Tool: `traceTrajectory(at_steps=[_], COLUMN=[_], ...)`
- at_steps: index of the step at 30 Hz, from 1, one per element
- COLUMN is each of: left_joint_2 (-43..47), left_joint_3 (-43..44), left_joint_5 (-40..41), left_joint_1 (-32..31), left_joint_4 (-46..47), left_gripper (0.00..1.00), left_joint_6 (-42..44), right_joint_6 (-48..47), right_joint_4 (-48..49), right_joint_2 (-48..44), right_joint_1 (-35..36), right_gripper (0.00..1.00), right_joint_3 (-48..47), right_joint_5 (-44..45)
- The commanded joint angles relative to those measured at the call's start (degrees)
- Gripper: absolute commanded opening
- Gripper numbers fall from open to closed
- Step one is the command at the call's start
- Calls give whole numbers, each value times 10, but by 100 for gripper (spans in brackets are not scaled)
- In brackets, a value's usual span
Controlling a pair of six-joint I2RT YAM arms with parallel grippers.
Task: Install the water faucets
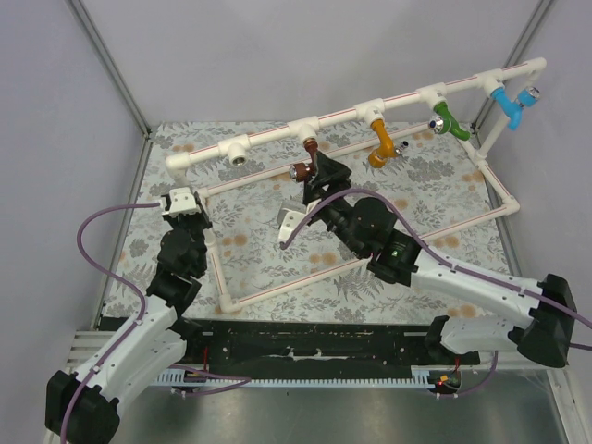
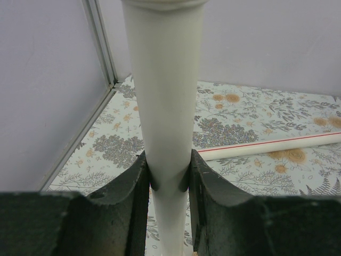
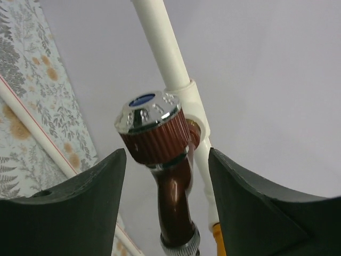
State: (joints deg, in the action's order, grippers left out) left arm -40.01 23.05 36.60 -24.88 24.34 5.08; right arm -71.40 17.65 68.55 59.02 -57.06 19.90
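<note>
The dark reddish-brown faucet (image 1: 303,169) hangs from a tee on the white top pipe (image 1: 277,137). In the right wrist view the faucet (image 3: 173,186) has a ribbed knob with a silvery cap, and its stem meets the tee. My right gripper (image 1: 321,178) is open, with a jaw on each side of the faucet and a gap on both sides (image 3: 168,184). The orange-yellow faucet (image 1: 379,143) hangs from the tee to the right; a sliver of it shows in the right wrist view (image 3: 217,241). My left gripper (image 1: 190,203) is shut on the frame's white left post (image 2: 168,106).
A green tap (image 1: 448,119) and a light blue tap (image 1: 511,103) hang further right on the top pipe. An empty tee (image 1: 240,151) sits left of the brown faucet. The pipe frame's base rails (image 1: 277,289) lie on the flowered table. Grey walls stand at the back and sides.
</note>
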Motion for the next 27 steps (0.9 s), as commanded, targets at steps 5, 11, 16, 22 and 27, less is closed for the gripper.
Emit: traceTrajectory(at_steps=[5,11,16,22,27], left_joint_2=[-1,-1,-1,0,-1], left_joint_3=[-3,-3,-3,-3,-3], left_joint_5=[-23,-24,-21,-22,-23], left_joint_1=[-10,-10,-10,-11,-12], left_joint_4=[-3,-2,-2,-1,-1], left_gripper=[2,2,2,2,2], left_joint_6=[19,17,18,18,18], right_joint_6=[-59,232,748,1442,1678], right_joint_4=[162,246,266,24,-48], right_joint_2=[94,109,91,68,89], right_joint_1=[-25,-25,-30,-37,-46], right_gripper=[52,17,4,7,17], right_joint_3=[-46,-46,-34,-23,-38], right_joint_5=[64,119,267,416,359])
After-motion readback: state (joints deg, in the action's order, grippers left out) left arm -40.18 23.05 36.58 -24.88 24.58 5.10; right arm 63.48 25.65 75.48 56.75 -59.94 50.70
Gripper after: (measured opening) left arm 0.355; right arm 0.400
